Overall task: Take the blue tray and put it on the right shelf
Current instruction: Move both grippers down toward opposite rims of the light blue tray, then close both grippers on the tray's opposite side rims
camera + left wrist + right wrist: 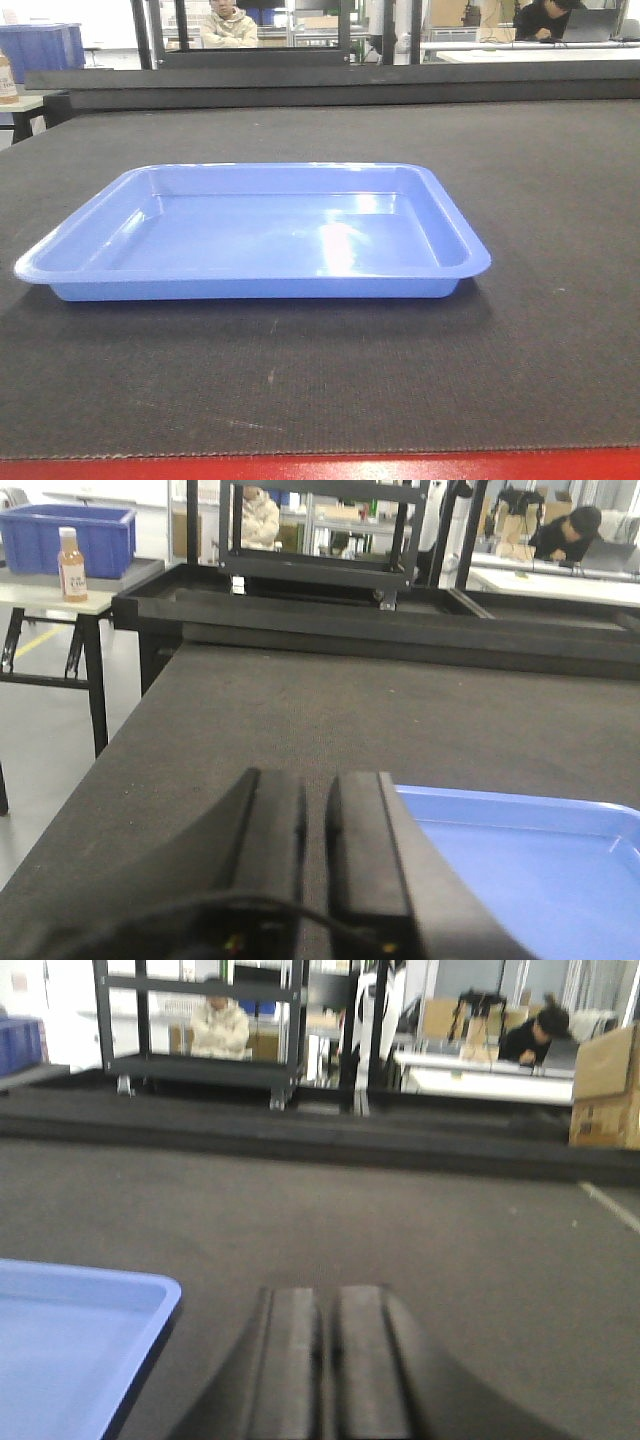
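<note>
The blue tray (255, 240) sits on the dark mat (540, 160). The left gripper (316, 795) and right gripper (327, 1310) (tray at its eight o'clock) are closed, empty.

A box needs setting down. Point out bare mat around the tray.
Bare mat: the wide band between the blue tray and the red front edge, and behind it up to the black rail. Crowded beside the tray, where the left gripper and right gripper sit.

The bench (320, 468) shows a red strip along its near edge and is covered by a dark grey, coarse-woven mat (545, 385). The blue tray (270, 235) lies flat on the mat near the middle, open side up, with one long side facing the front view.
</note>
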